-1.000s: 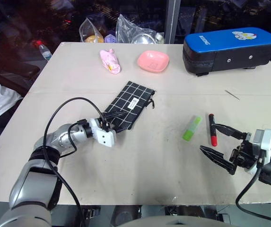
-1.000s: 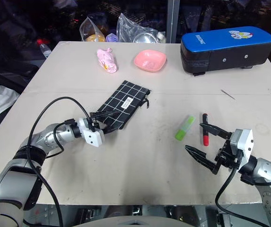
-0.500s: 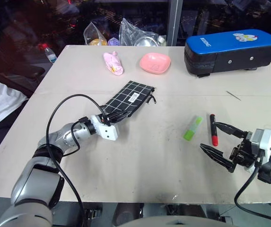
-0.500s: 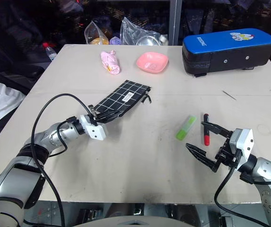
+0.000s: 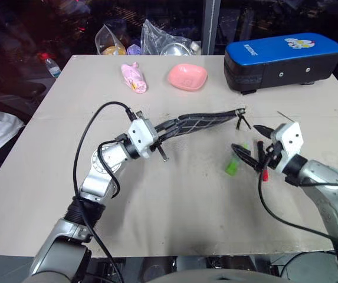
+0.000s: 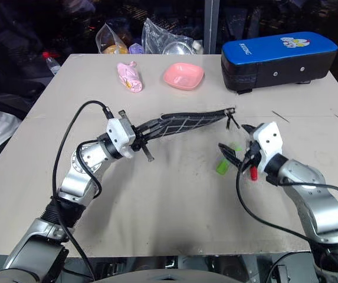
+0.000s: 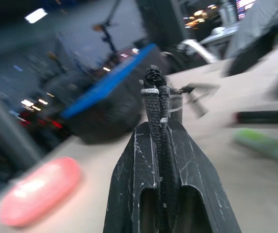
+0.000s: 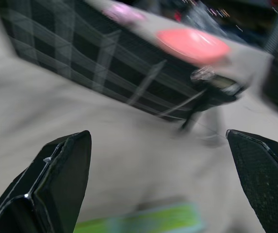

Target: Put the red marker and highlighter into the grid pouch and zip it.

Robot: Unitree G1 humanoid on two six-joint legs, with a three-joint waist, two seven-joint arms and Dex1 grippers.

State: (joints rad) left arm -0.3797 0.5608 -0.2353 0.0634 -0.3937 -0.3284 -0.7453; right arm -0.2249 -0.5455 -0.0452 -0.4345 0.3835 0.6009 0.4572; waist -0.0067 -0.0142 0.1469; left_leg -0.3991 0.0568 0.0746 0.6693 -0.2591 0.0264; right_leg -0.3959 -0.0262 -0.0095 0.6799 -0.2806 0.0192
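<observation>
Dim bkgd, wrist views blurred

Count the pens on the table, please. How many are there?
2. The green highlighter lies on the table beside the open right gripper. The red marker lies just next to it, partly hidden behind that gripper. Others may be hidden.

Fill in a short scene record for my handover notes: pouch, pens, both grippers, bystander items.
grid pouch: lifted off the table, pinched at one end
left gripper: fingers shut on grid pouch
right gripper: fingers open, near the pouch's zipper end, holding nothing
highlighter: lying on table
red marker: on table, partly behind right gripper
other items: blue-topped case, pink dish
</observation>
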